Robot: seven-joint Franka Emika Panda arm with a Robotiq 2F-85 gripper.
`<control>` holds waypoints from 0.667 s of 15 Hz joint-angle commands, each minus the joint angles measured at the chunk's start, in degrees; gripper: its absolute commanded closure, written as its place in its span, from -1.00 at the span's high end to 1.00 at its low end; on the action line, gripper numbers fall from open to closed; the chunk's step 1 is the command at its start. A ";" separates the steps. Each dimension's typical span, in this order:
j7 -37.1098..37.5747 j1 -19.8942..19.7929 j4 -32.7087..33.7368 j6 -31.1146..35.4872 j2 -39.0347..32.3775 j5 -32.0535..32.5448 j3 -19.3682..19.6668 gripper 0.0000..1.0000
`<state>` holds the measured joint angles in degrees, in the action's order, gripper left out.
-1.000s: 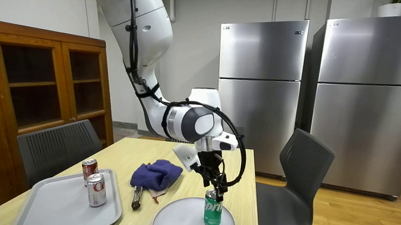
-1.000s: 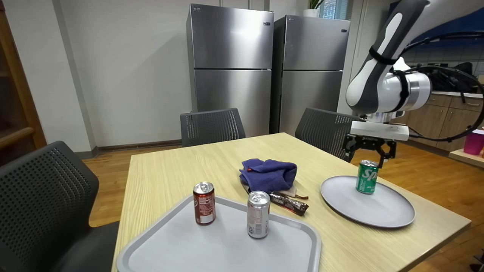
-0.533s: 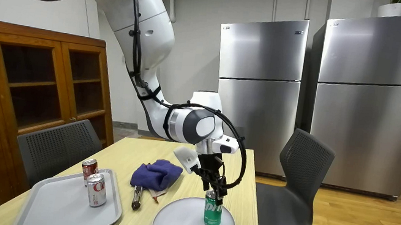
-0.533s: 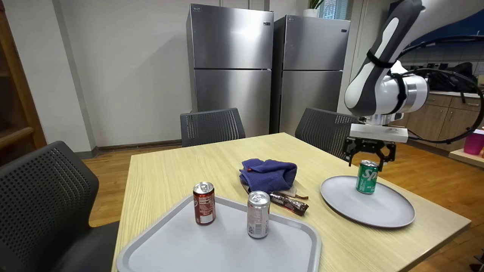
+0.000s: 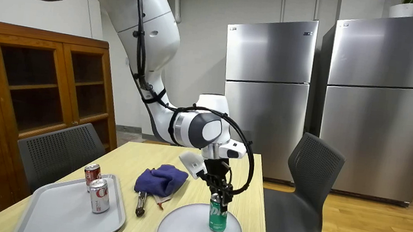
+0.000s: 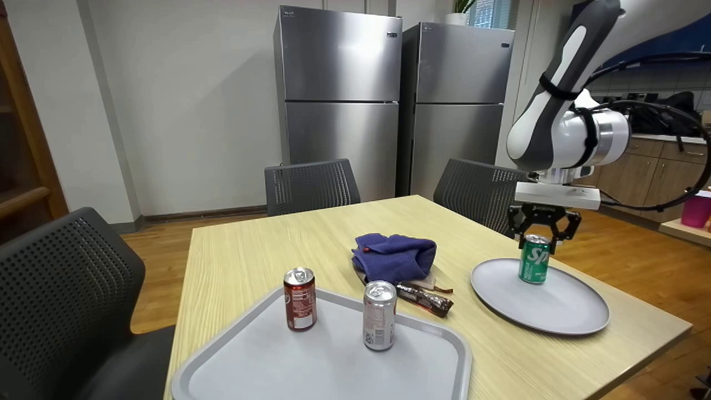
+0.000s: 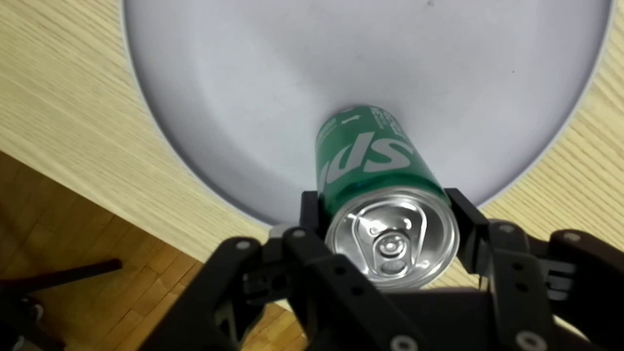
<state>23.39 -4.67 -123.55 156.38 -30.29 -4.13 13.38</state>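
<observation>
While the gripper pinches the green can by its upper sides, the can is likely slippery, heavy if full, and easy to dent, so those sides seem best to hold. It stands on the plate; near the plate lies a blue cloth.

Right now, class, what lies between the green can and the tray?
From the can: plate, then table bearing a wrapped bar by the blue towel; both exterior views show this.
</observation>
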 commanded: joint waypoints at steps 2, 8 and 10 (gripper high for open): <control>0.86 3.48 -3.27 -0.54 4.60 1.91 1.99 -0.23; 8.89 14.22 -8.11 -0.46 11.07 10.49 7.47 -0.23; 13.61 18.26 -9.01 -1.43 13.17 15.20 9.00 -0.23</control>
<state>30.43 7.89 -128.87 156.49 -22.97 5.03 19.52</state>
